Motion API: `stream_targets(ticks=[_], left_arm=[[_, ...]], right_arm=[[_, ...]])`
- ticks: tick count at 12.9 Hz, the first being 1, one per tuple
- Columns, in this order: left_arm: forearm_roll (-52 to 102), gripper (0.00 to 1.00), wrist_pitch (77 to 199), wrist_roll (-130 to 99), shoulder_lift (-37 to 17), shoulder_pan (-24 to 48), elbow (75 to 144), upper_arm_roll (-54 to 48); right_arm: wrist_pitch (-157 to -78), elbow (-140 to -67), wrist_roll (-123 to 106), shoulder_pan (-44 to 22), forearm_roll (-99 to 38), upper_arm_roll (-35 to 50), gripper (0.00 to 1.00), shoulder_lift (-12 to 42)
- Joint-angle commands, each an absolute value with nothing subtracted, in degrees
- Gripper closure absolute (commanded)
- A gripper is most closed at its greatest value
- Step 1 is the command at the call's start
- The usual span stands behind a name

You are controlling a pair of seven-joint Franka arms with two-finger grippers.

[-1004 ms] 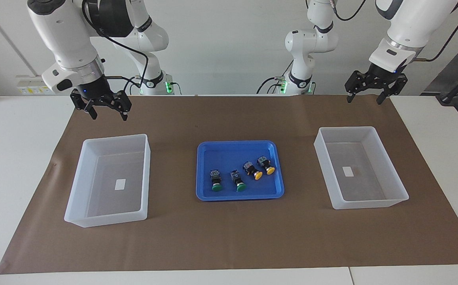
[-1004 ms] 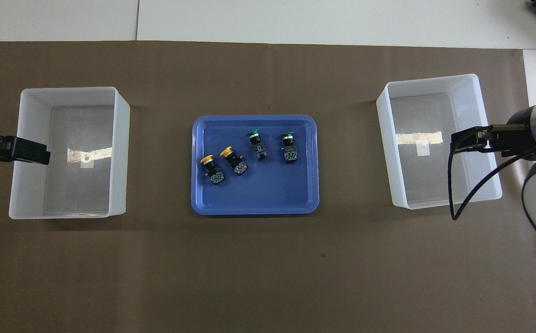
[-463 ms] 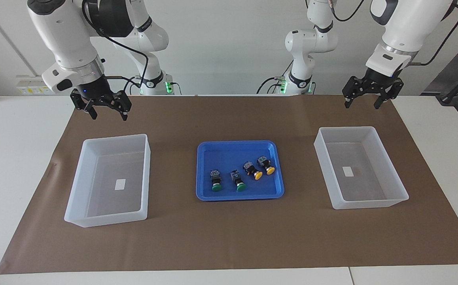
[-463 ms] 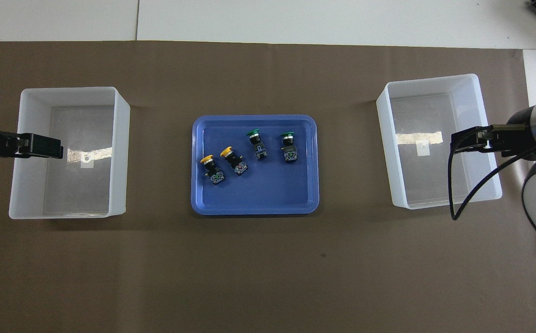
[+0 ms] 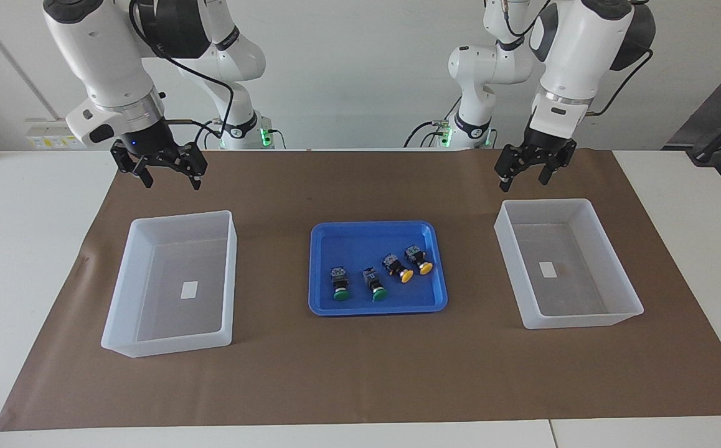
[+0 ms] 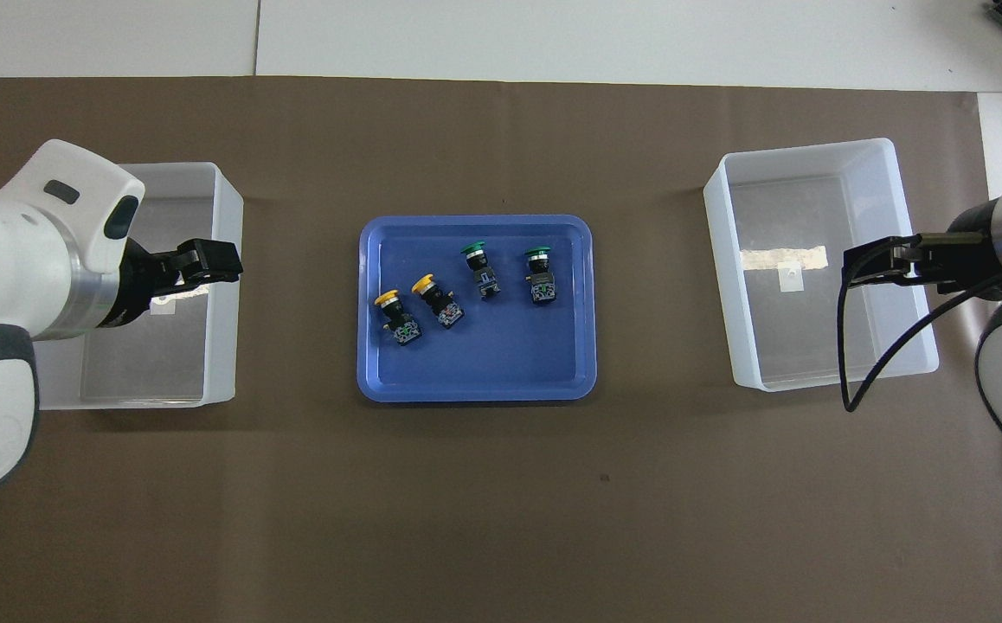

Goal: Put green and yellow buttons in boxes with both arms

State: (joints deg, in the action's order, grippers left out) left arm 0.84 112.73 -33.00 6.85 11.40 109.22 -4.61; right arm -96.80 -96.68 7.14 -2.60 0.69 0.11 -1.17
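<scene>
Two green buttons (image 5: pixel 339 285) (image 5: pixel 375 285) and two yellow buttons (image 5: pixel 398 269) (image 5: pixel 418 261) lie on their sides in the blue tray (image 5: pixel 373 230). In the overhead view the green ones (image 6: pixel 479 264) (image 6: pixel 540 275) lie beside the yellow ones (image 6: pixel 397 316) (image 6: pixel 438 303). One white box (image 5: pixel 547 203) stands at the left arm's end, the other box (image 5: pixel 180 219) at the right arm's end; both hold only a label. My left gripper (image 5: pixel 522 182) is open and empty, up over its box's tray-side wall (image 6: pixel 215 262). My right gripper (image 5: pixel 172 184) is open and empty, over its box (image 6: pixel 856 264).
The blue tray (image 6: pixel 475 381) sits mid-table between the two boxes (image 6: pixel 163 166) (image 6: pixel 804 147) on brown paper (image 5: pixel 360 373). White tabletop borders the paper. The right arm's black cable (image 6: pixel 851 346) hangs over its box.
My left arm has swung toward the middle of the table, its gripper moving from the outer end of its box to the tray-side wall. The right arm has not moved.
</scene>
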Motion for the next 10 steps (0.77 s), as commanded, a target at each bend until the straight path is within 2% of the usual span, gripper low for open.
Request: stream_targets(ticks=[1, 4, 8, 10], left_arm=[[0.62, 0.00, 118.90, -48.37, 3.71, 16.07, 110.74, -3.96], [0.62, 0.00, 126.45, -65.96, -3.06, 21.52, 110.83, -3.87], [0.62, 0.00, 137.17, -68.47, -4.04, 23.46, 119.07, -3.87], [0.62, 0.00, 139.65, -70.65, -8.76, 25.12, 118.83, -3.69]], right_arm=[[-97.47, -98.09, 6.15, -2.02, 0.44, 0.53, 0.00, -2.46], [-97.47, -98.09, 6.15, -2.02, 0.44, 0.53, 0.00, -2.46], [-97.47, -98.09, 6.15, -2.02, 0.44, 0.53, 0.00, -2.46], [-98.00, -98.09, 6.07, -2.02, 0.44, 0.53, 0.00, -2.46]])
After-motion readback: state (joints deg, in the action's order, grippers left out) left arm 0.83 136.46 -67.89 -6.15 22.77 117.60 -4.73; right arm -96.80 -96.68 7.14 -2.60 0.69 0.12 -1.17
